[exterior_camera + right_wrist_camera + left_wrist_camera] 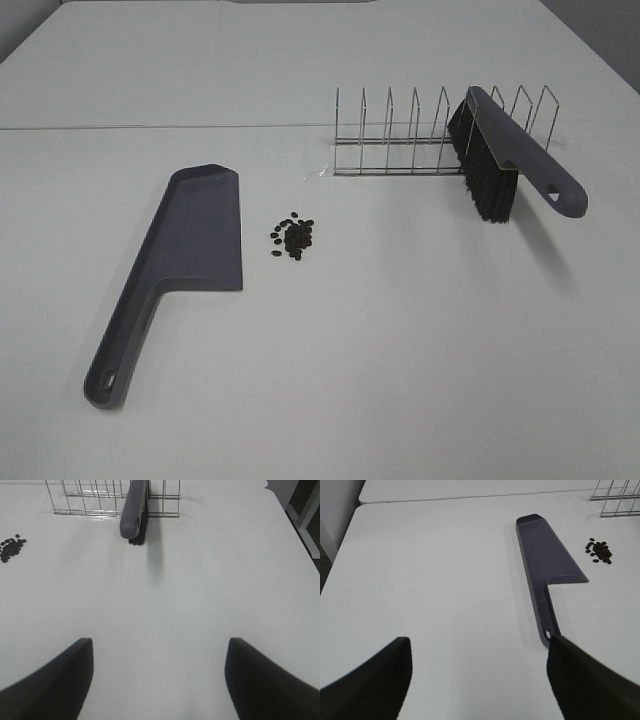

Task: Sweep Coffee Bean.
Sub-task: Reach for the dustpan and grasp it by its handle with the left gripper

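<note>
A small cluster of dark coffee beans [292, 236] lies on the white table [400, 330], just right of a purple-grey dustpan [190, 250] that lies flat with its handle toward the front. A brush [500, 150] with black bristles and a purple-grey handle leans in a wire rack [420, 130] at the back right. Neither gripper shows in the high view. The left gripper [480, 680] is open and empty, near the dustpan [547, 565] handle end, with the beans [599, 551] beyond. The right gripper [160, 680] is open and empty, some way short of the brush [134, 515]; the beans [11, 547] lie off to one side.
The wire rack [100, 500] has several upright dividers and stands behind the beans. A seam runs across the table behind the rack. The table's edge shows in the left wrist view [342, 545] and in the right wrist view [295, 530].
</note>
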Controlling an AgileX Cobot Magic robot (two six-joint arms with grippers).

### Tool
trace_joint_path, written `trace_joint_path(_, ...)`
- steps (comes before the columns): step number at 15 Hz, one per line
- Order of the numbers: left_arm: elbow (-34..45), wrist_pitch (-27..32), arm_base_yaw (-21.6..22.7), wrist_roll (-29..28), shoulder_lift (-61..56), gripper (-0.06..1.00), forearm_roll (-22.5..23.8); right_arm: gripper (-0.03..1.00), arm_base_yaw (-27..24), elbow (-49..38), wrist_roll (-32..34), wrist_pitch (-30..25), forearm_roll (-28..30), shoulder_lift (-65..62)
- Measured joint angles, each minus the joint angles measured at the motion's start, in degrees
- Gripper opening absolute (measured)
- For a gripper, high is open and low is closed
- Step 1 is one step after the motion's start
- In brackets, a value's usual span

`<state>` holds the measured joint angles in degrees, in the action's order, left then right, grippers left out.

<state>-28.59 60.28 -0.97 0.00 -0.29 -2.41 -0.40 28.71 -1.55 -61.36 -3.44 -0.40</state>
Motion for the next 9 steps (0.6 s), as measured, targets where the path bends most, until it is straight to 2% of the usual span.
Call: trace_joint_path(9,0.0,0.0,0.0,0.0,0.0,0.72,0.0,0.7,0.0,0.0,0.0,0.0,0.0,0.0)
